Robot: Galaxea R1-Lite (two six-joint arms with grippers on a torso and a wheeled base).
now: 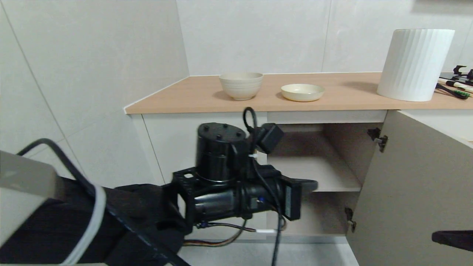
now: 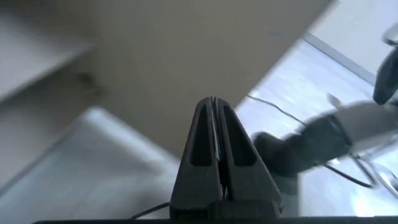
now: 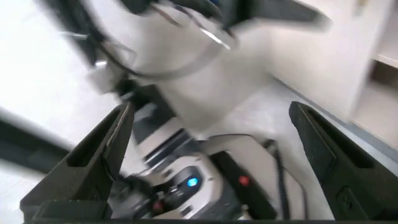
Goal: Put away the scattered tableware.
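Left gripper (image 1: 312,183), centre-frame in the head view beneath the upper-centre bowl (image 1: 241,85) and dish (image 1: 302,92), is shown clenched empty in its wrist view, the right gripper (image 3: 211,118) splayed in its own; the left should be opened before the bowl's rim is met.

Two pieces, both in the upper middle of the head view. Bowl (image 1: 241,85): cream, deep, faint horizontal ribbing, upright, looks empty, standing on the wooden counter (image 1: 184,98) just left of frame center. Dish (image 1: 302,92): pale cream, shallow, round, right way up, empty, on the same counter to the right of the bowl. The two sit near each other but apart, not touching, the dish slightly lower in frame.
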